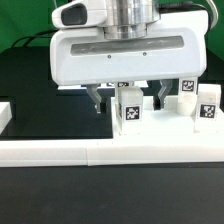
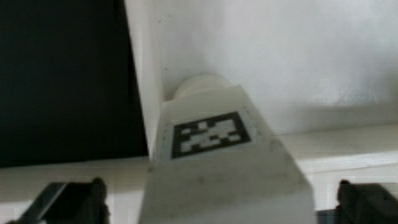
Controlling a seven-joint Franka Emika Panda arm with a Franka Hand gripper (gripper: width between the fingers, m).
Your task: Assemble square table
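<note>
Nearby, more legs [image 1: 207, 106] stand beside the tool [image 1: 128, 99].

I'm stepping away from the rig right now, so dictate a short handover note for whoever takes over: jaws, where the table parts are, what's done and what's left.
Gripper: jaws open, low over a tagged white leg that stands between them; contact cannot be confirmed. The wrist view shows the same leg centred between the fingertips.
Parts: a second leg and a third leg stand toward the exterior view's right, behind the white border rail. The tabletop slab is partly in view; the fourth leg is not.
Done: the legs in view stand set in the tabletop's corners.
Left: probably close on the centred leg, then turn it to finish screwing it into the tabletop.
</note>
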